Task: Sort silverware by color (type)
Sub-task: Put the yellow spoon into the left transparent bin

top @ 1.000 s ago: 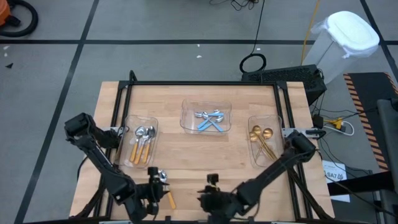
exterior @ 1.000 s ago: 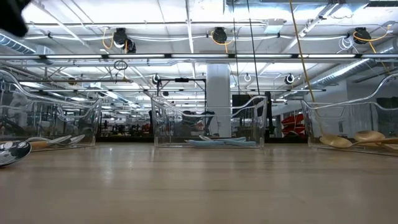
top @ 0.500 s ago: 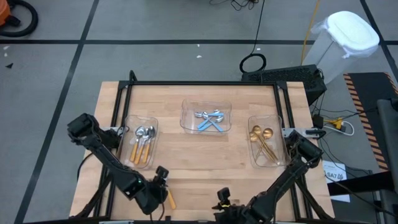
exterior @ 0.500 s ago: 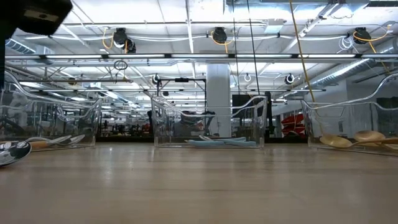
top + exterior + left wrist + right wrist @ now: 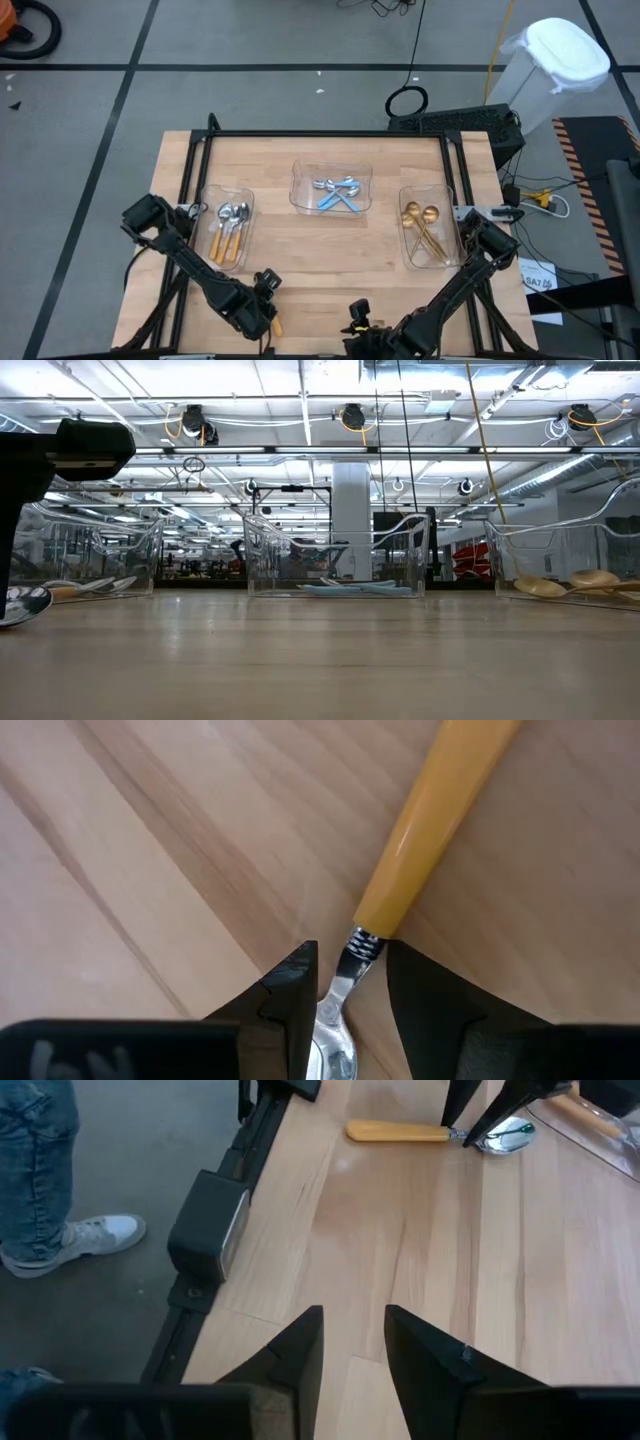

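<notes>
A: Surface, room?
B: Wood table (image 5: 320,240); grey floor, a person's shoe (image 5: 95,1235) beside it.
A: Spoon (image 5: 420,830)?
B: Flat at the near edge, handle pointing outward. Left claw (image 5: 345,985) straddles its neck, fingers apart. Right claw (image 5: 355,1345) parted, empty.

Glossy orange-handled spoon (image 5: 430,815) with polished metal bowl lies on smooth, matt wooden table (image 5: 150,850).

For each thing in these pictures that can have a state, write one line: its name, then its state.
left gripper: low at the table's near edge, fingers either side of the loose spoon's neck, not visibly clamped
loose orange-handled spoon: flat on the table, outside any tray
right gripper: empty, at the near edge
orange-handled spoons: in left tray
blue-handled spoons: in middle tray
gold spoons: in right tray
</notes>
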